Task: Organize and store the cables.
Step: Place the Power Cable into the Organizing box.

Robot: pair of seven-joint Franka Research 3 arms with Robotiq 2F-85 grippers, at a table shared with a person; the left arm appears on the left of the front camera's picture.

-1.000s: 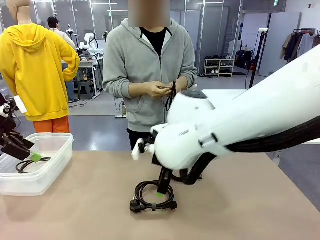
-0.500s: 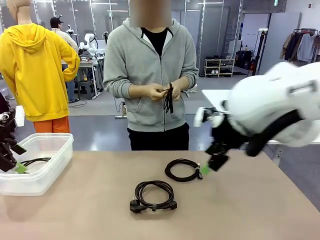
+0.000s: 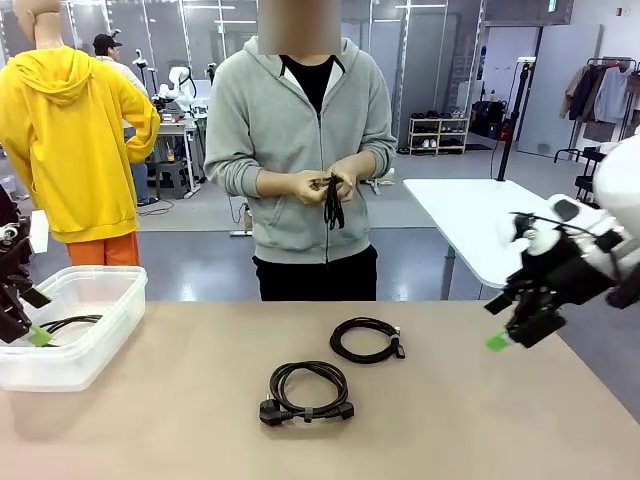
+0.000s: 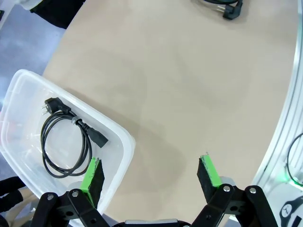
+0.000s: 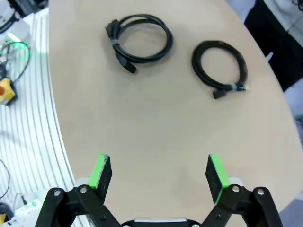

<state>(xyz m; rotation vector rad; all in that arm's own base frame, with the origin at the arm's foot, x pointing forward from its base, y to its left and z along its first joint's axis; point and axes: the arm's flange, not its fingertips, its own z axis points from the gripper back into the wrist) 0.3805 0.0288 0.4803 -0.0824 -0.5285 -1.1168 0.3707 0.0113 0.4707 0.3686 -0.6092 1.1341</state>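
You've got a power cord coil (image 3: 307, 393) and a thinner coil (image 3: 367, 340) lying apart mid-table (image 3: 150, 430), a third cable (image 4: 66, 142) in the clear bin (image 3: 100, 275), and another cable (image 3: 333, 205) in the person's hands (image 3: 320, 183). Your left gripper (image 4: 151, 172) hangs over the bin's edge and your right gripper (image 3: 497, 322) hovers at the table's right. Both have their fingers spread and are empty.

Translucent plastic bin (image 3: 72, 366); matt tan table (image 3: 480, 420); cables (image 3: 308, 412) probably rubber-sheathed.

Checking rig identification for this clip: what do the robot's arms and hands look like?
The left hand and right hand match: black linkage fingers with silver pivot pins and bright green pads. The right arm has a glossy white shell, with a thin black wire arching over its wrist.
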